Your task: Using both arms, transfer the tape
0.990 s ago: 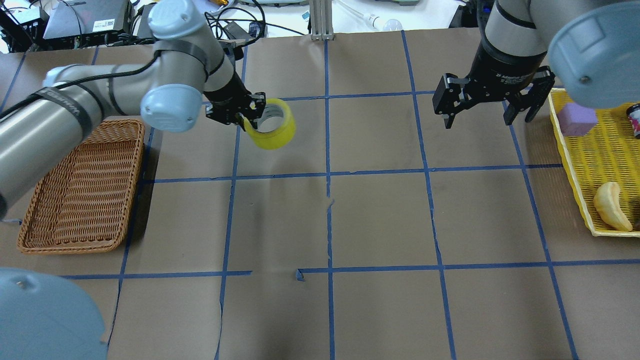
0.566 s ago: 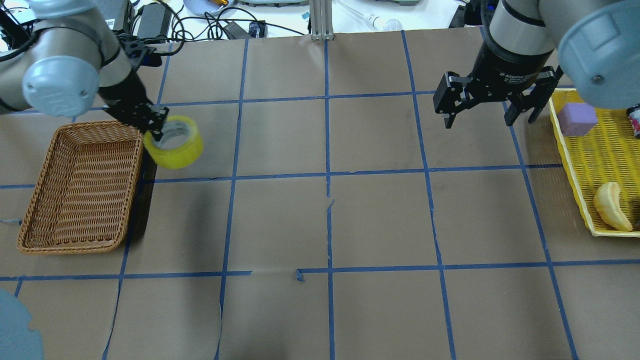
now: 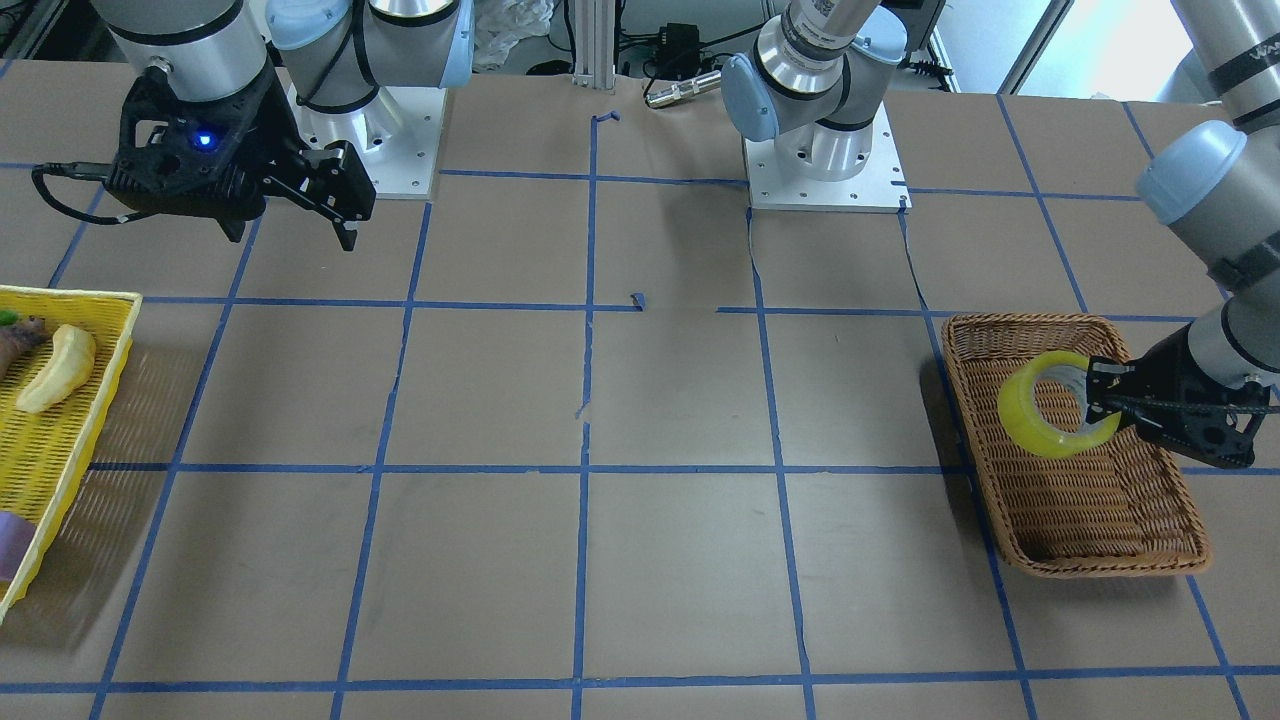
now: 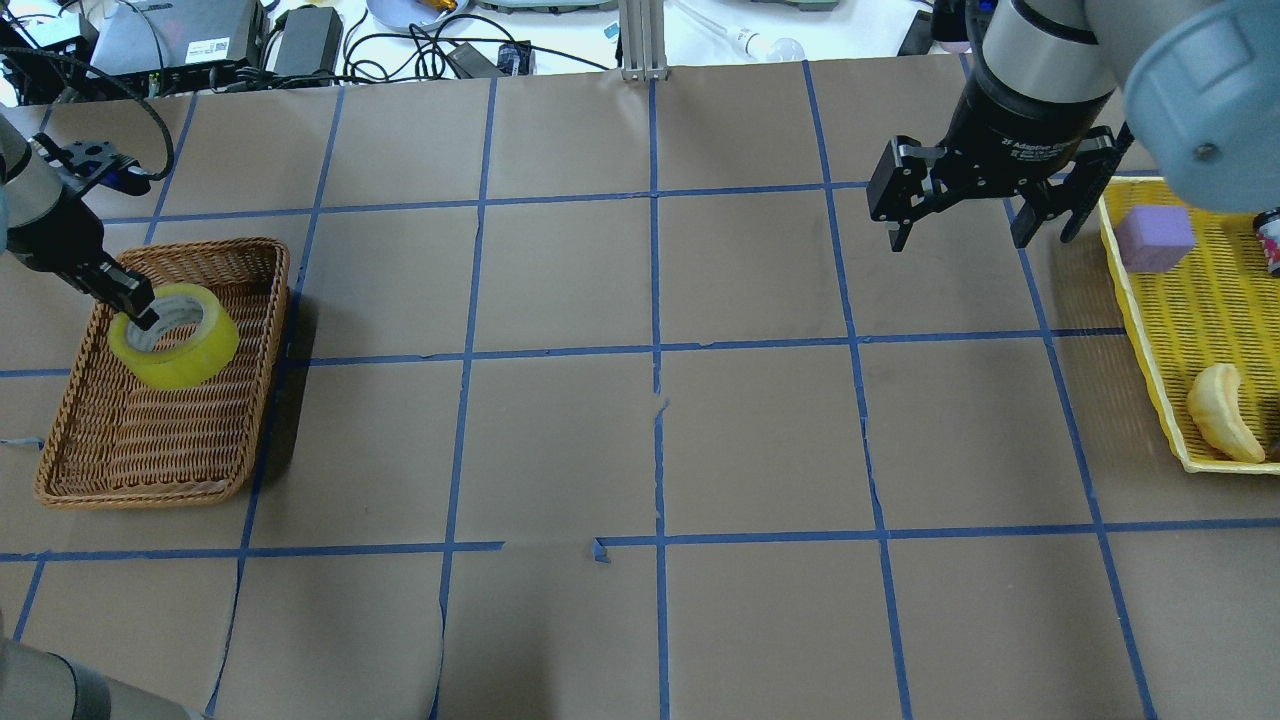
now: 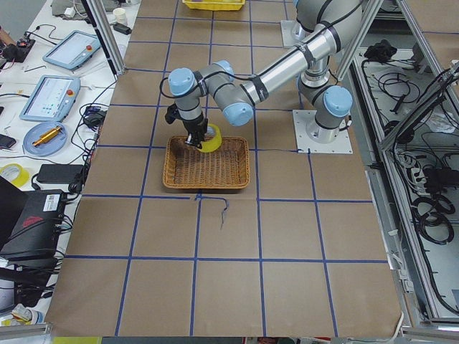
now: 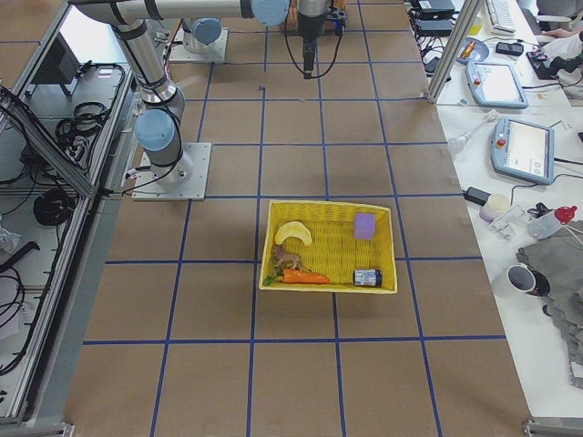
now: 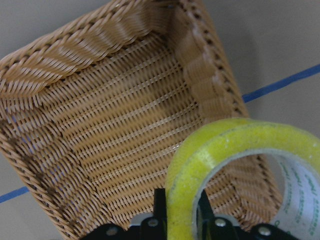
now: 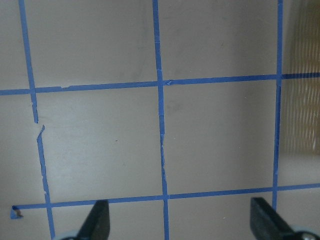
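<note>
The bright yellow tape [image 4: 175, 346] is held by its rim in my left gripper [image 4: 140, 310], which is shut on it above the brown wicker basket [image 4: 150, 450]. It also shows in the front view [image 3: 1050, 412], the left exterior view [image 5: 210, 138] and the left wrist view [image 7: 235, 165], where the fingers [image 7: 161, 205] pinch the roll's wall over the basket floor [image 7: 120, 130]. My right gripper [image 4: 985, 215] is open and empty, high over the table near the yellow tray; its fingertips [image 8: 97, 220] show wide apart in the right wrist view.
A yellow mesh tray [image 4: 1170, 400] at the right edge holds a banana [image 4: 1222, 412], a purple block [image 4: 1153, 238] and a small jar. The table is brown paper with blue tape lines [image 4: 655, 350]. Cables and electronics [image 4: 180, 40] lie along the far edge.
My left arm has swung left with the tape, from the table's middle-left to over the wicker basket, and raised it slightly. The right gripper has barely moved.
</note>
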